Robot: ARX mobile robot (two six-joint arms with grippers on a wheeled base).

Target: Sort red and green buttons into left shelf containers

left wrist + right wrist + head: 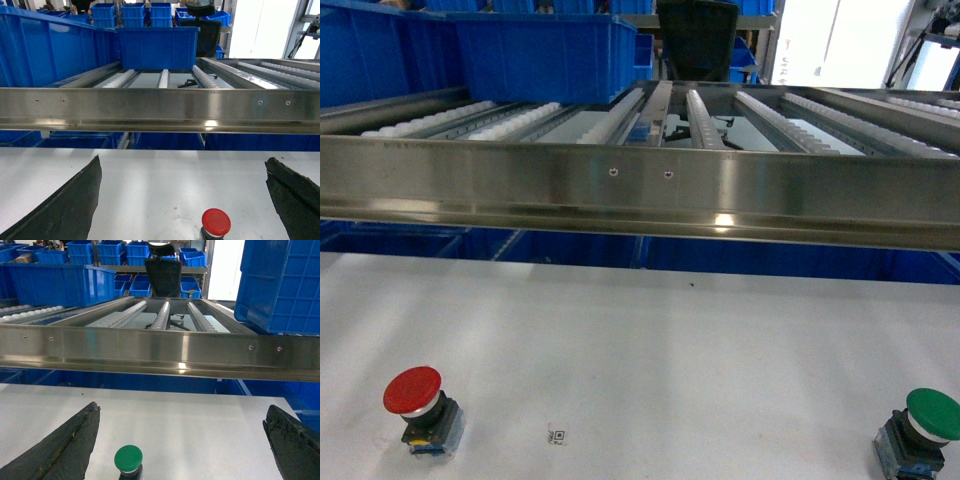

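The red-capped push button with dark base [215, 223] stands on the white table well below the spread fingers of the left gripper [182, 200]. The green-capped push button [128, 460] sits likewise well below the open right gripper [182, 440], toward its left finger. Each claw should descend straight and centre before closing; the deep blue ribbed bin [157, 47] waits beyond the steel rail [160, 107].

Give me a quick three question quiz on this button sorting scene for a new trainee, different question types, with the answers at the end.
1. True or false: the red button already sits inside a blue bin.
2. Multiple choice: in the head view, the green button stands on the white table at the A) near left, B) near right, C) far centre.
3. Short answer: how do the fingers of the left gripper and right gripper stand in the wrist views?

Key
1. False; it stands on the table.
2. B.
3. Both spread wide open, holding nothing, each with a button well below them.
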